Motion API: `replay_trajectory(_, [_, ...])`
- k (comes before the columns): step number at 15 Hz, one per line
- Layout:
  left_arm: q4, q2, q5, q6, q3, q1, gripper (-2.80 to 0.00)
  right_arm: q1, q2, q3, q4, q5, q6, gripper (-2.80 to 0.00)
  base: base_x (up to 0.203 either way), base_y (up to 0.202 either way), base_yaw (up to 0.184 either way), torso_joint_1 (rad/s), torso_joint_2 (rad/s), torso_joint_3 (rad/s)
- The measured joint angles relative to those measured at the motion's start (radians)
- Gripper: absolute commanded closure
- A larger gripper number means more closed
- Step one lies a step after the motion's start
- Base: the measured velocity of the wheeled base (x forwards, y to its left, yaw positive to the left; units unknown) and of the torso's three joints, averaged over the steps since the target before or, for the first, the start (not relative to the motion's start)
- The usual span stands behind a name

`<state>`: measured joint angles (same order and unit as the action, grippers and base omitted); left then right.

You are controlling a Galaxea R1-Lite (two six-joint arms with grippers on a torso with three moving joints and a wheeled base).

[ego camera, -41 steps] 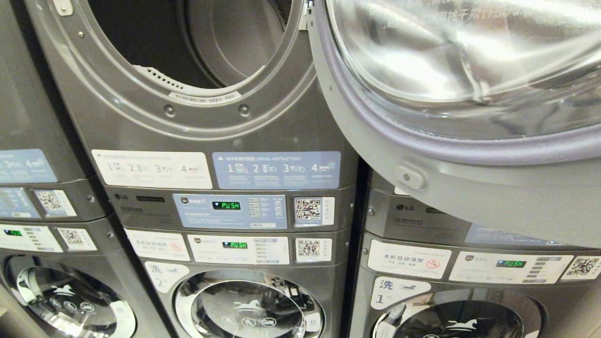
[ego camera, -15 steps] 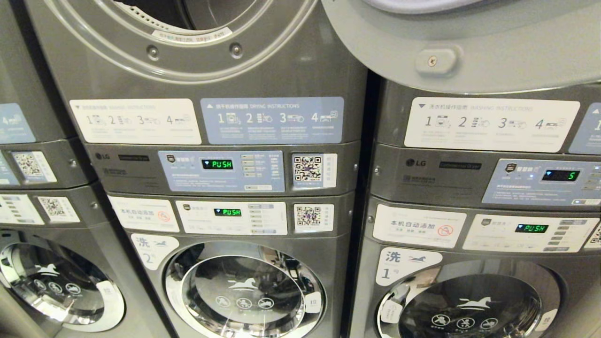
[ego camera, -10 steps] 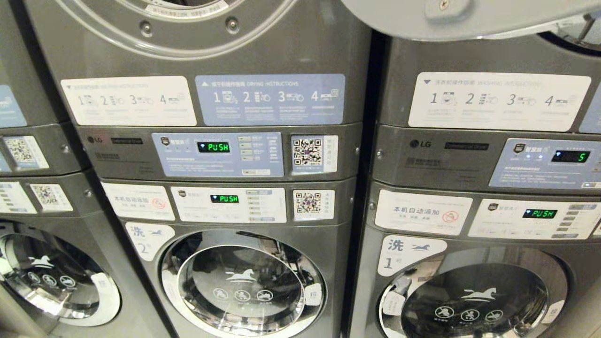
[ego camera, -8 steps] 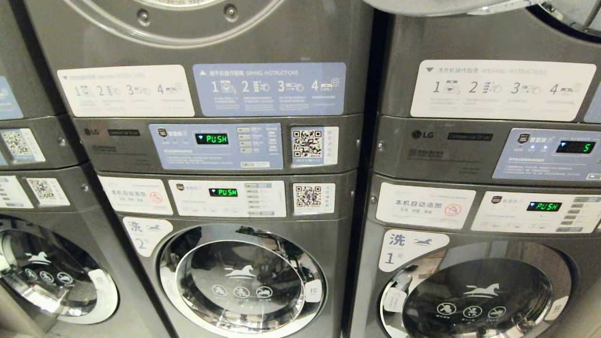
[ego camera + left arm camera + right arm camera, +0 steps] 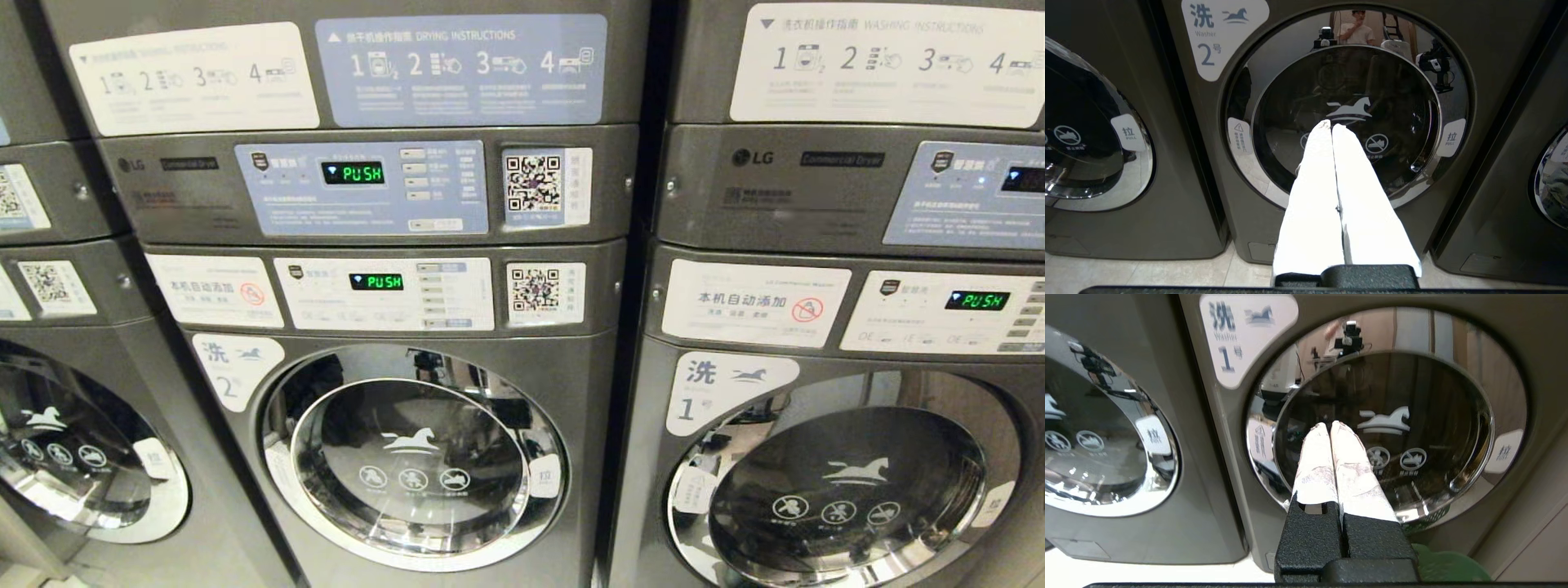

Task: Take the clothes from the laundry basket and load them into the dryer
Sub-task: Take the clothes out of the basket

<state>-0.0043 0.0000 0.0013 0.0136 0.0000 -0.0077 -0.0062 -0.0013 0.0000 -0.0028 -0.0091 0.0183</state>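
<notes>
The dryer shows only as its lower front, with the blue drying-instructions label (image 5: 461, 69) and a control panel (image 5: 359, 188) reading PUSH; its drum mouth is out of view above. A green rounded edge (image 5: 1449, 567), apparently the laundry basket, lies low beside washer 1. No clothes are in view. My left gripper (image 5: 1329, 124) is shut and empty, pointing at the round door (image 5: 1347, 118) of washer 2. In the same way, my right gripper (image 5: 1329, 424) is shut and empty, facing the door (image 5: 1388, 433) of washer 1. Neither gripper shows in the head view.
Three grey washers stand side by side under the dryers: washer 2 (image 5: 412, 457) in the middle, washer 1 (image 5: 841, 490) on the right, another (image 5: 73, 457) on the left. Pale tiled floor (image 5: 1147, 273) runs along their feet. A person (image 5: 1357, 28) is reflected in washer 2's door.
The whole head view has slid upward as the camera sank: the dryer's open drum mouth and its swung-open door have left the top, and the washer doors now fill the lower half.
</notes>
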Motion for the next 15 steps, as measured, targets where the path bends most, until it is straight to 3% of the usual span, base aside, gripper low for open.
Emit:
replay_trajectory(10, [0.000,0.000,0.000,0.000,0.000,0.000,0.00,0.000,0.000,0.000,0.000,0.000,0.000,0.00,0.000,0.000,0.000,-0.106,0.46,0.351])
replay_trajectory(15, [0.000,0.000,0.000,0.000,0.000,0.000,0.00,0.000,0.000,0.000,0.000,0.000,0.000,0.00,0.000,0.000,0.000,0.004,0.04,0.031])
